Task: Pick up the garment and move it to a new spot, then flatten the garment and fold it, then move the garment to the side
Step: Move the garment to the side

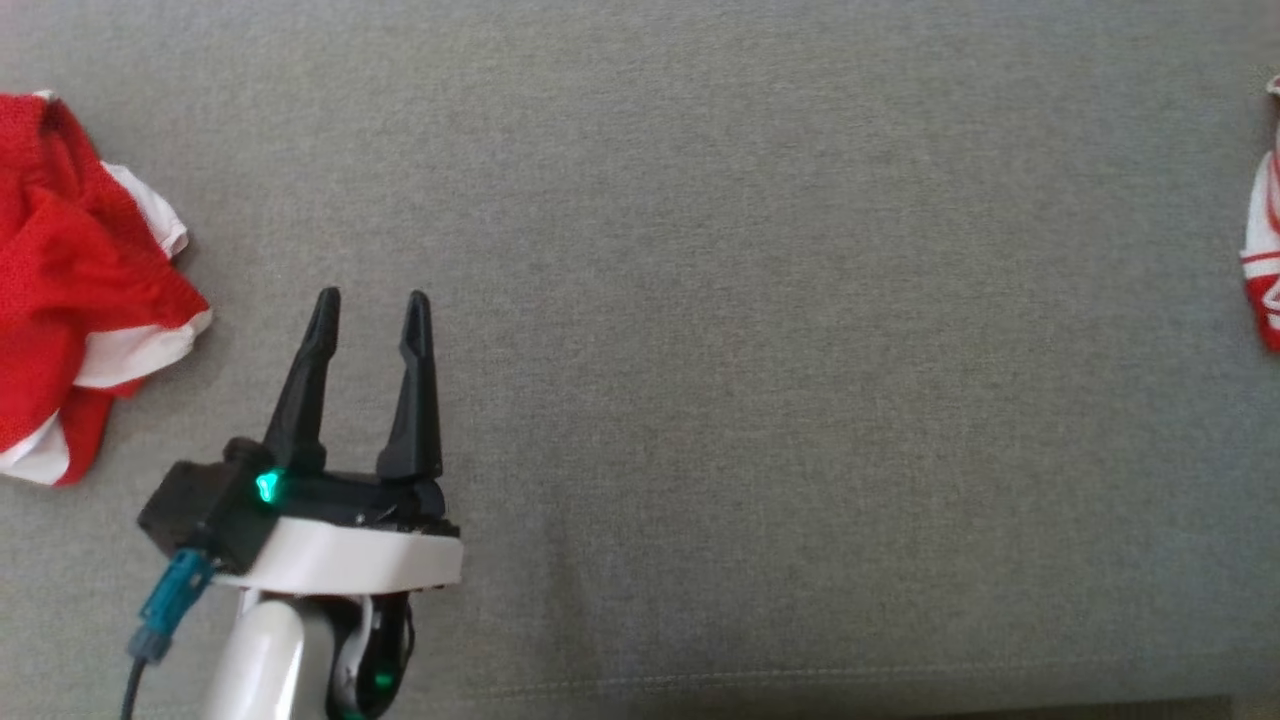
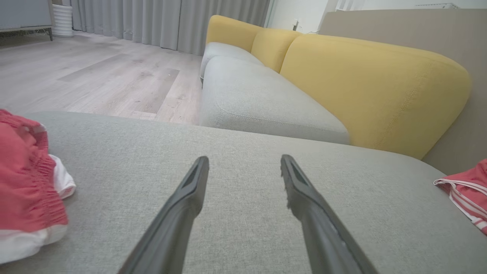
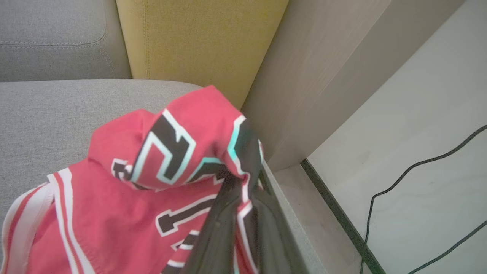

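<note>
- Two garments lie on the grey seat cushion [image 1: 750,300]. In the head view a red jersey [image 3: 171,152] with black-and-white numerals is at the 3 o'clock edge, and crumpled red-and-white shorts [image 1: 70,260] are at 9 o'clock, well apart.
- There are two grippers. The right gripper [image 3: 245,182] is clenched on a raised fold of the jersey at the cushion's edge. The rest of the jersey is bunched towards 8 o'clock in the right wrist view.
- The left gripper [image 1: 372,297] sits at 7 o'clock in the head view, fingers spread and grasping nothing, just beside the shorts.
- Three yellow back cushions [image 2: 373,87] run along the sofa.
- One beige panel [image 3: 315,76] stands at 1 o'clock from the jersey, close against the cushion edge.
- Two dark cable strands [image 3: 418,167] cross the pale wall at 4 o'clock.
</note>
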Available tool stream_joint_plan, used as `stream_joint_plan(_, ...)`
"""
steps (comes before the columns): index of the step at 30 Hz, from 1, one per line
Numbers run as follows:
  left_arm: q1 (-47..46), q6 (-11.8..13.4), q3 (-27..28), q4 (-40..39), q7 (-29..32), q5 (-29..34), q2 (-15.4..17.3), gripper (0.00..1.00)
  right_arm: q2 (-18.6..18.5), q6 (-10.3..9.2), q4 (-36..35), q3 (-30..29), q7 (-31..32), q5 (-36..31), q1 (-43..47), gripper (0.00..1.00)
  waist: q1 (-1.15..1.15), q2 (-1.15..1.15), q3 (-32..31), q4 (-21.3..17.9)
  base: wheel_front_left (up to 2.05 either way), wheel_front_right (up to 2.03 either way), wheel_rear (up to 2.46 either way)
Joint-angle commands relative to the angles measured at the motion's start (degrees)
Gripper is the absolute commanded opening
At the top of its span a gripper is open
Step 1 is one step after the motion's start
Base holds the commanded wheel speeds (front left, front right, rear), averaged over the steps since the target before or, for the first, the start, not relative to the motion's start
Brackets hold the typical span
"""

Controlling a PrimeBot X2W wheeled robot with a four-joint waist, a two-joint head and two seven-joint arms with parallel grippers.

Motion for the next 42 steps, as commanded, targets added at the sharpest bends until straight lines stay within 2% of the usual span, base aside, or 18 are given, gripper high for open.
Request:
stream_joint_plan(1,0.1,-0.3,2.5,-2.3,-0.3,0.6,0.0,1.0,-1.7,0.37,-1.4,-0.8,-0.7,-2.2,-1.3,0.0,-0.01,0.0,0.2,0.2,0.0,0.0,0.0)
stream_joint_plan(2,0.3,-0.3,2.7,-2.5,-0.3,0.7,0.0,1.0,-1.5,0.37,-1.6,-1.5,-1.4,-3.5,-1.5,0.04,-0.01,0.0,0.3,0.1,0.0,0.0,0.0)
stream_joint_plan(3,0.3,-0.2,2.9,-2.6,-0.3,0.8,0.0,1.0,-1.2,0.37,-1.9,-2.4,-2.2,-4.8,-1.8,0.55,-0.01,0.0,0.5,-0.1,0.0,0.0,0.0)
stream_joint_plan(4,0.3,-0.2,3.0,-2.7,-0.3,0.8,0.0,1.0,-0.8,0.37,-2.1,-3.4,-2.7,-6.1,-2.1,1.0,-0.01,0.0,0.6,-0.2,0.0,0.0,0.0)
stream_joint_plan(7,0.0,-0.3,3.0,-2.7,-0.3,0.8,0.0,1.0,0.4,0.37,-2.6,-4.8,-4.9,-10.4,-2.6,1.0,-0.01,0.0,0.8,-0.8,0.0,0.0,0.0)
stream_joint_plan(11,-0.2,-0.2,3.1,-2.3,-0.3,0.4,0.0,1.0,2.3,0.37,-4.2,-6.6,-11.3,-13.6,-3.1,1.0,-0.01,0.0,-0.2,-1.6,0.0,0.0,0.0)
stream_joint_plan(16,0.1,0.2,3.1,-1.7,-0.3,-0.9,0.0,1.0,5.8,0.37,-5.7,-5.7,-19.4,-12.1,-2.2,1.0,-0.01,0.0,-3.8,-1.9,0.0,0.0,0.0)
stream_joint_plan(17,0.1,0.2,3.1,-1.7,-0.3,-0.9,0.0,1.0,5.8,0.37,-5.7,-5.7,-19.4,-12.1,-2.2,1.0,-0.01,0.0,-3.8,-1.9,0.0,0.0,0.0)
stream_joint_plan(21,1.2,0.7,2.9,-1.4,-0.3,-1.7,0.0,1.0,9.7,0.37,-8.9,-1.7,-23.1,-8.1,1.5,1.0,-0.01,0.0,-7.6,-1.7,0.0,0.0,0.0)
stream_joint_plan(28,3.8,0.8,3.0,0.5,-0.3,-2.0,0.0,1.0,18.2,0.37,-23.2,7.8,-24.5,1.7,16.1,1.0,-0.01,0.0,-14.1,0.2,0.0,0.0,0.0)
stream_joint_plan(34,5.2,-0.1,3.2,5.3,-0.3,-0.2,0.0,1.0,25.7,0.37,-36.2,13.8,-24.0,4.2,32.8,1.0,-0.01,0.0,-17.6,2.2,0.0,0.0,0.0)
stream_joint_plan(37,5.7,-0.4,3.5,8.5,-0.3,0.8,0.0,1.0,27.5,0.37,-38.7,16.6,-24.2,4.7,39.6,1.0,-0.01,0.0,-18.8,2.8,0.0,0.0,0.0)
stream_joint_plan(42,5.9,-0.3,4.0,12.9,-0.3,2.2,0.0,1.0,28.2,0.37,-38.4,21.0,-24.9,6.7,47.0,1.0,-0.01,0.0,-20.2,3.7,0.0,0.0,0.0)
